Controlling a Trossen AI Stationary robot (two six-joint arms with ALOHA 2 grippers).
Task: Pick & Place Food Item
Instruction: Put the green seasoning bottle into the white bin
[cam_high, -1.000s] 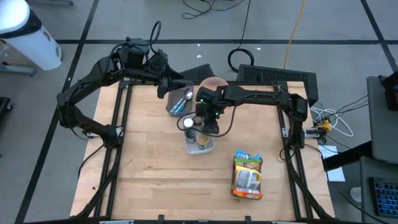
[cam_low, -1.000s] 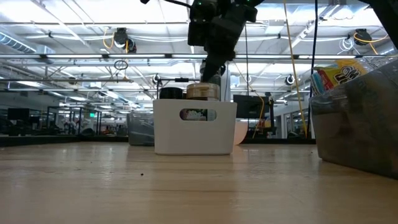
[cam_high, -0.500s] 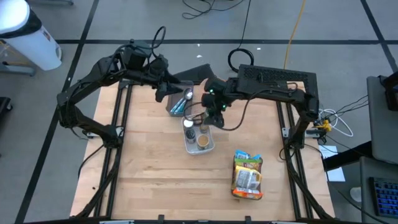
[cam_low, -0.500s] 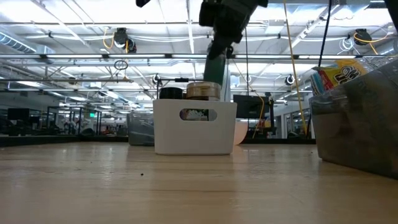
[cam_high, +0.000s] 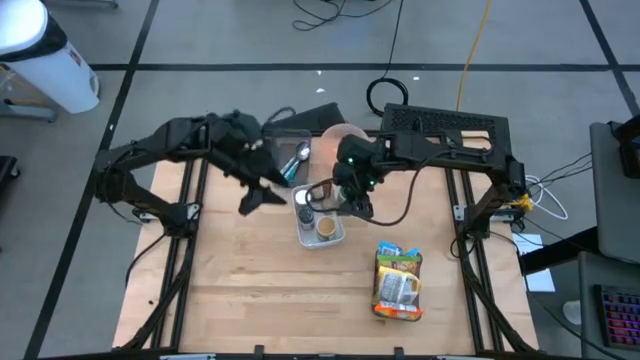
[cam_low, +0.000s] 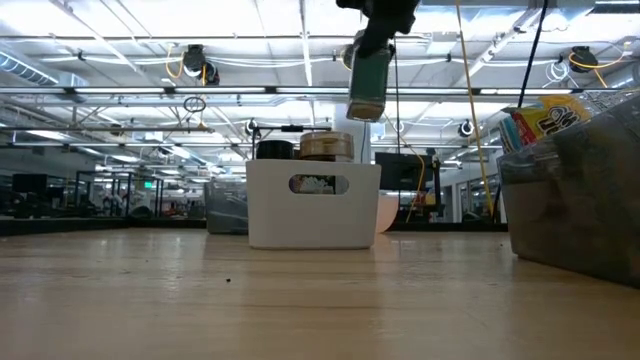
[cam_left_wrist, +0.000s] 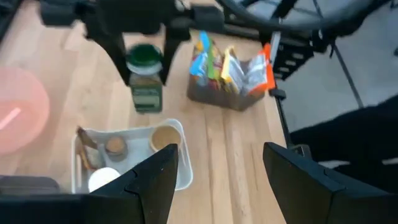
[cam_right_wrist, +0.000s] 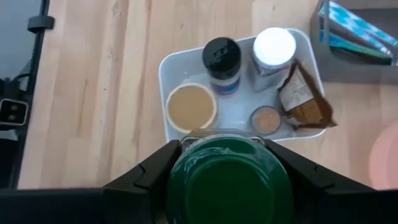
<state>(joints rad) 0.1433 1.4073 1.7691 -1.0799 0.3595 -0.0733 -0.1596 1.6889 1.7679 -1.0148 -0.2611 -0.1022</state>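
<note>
A spice jar with a green lid (cam_low: 367, 85) hangs in my right gripper (cam_high: 355, 198), which is shut on it above the white bin (cam_low: 313, 205). The bin (cam_right_wrist: 171, 65) holds several other jars and a brown packet. From above, the jar's lid (cam_right_wrist: 227, 180) fills the space between my right fingers. My left gripper (cam_high: 255, 195) stands open left of the bin, above the table, with nothing between its fingers (cam_left_wrist: 155, 180). My right gripper pinches the jar at its top, by the sides of the green lid (cam_left_wrist: 145, 57), between its two fingers (cam_left_wrist: 118, 53). The fingers come from above, slanting down. The jar hangs upright below them, its bottom (cam_low: 366, 112) clear of the bin and its contents.
A dark basket of snack bags (cam_high: 398, 283) stands near the table's right front. A grey bin with utensils (cam_high: 292, 160) and a pink plate (cam_high: 335, 135) sit behind the white bin. A keyboard (cam_high: 445, 122) lies at the far right.
My right gripper has risen with the green-lidded jar, lifting it up out of the white bin until it hangs clear above it. My left gripper has swung from over the grey bin toward the table's near edge, tipping further down, and stays open.
</note>
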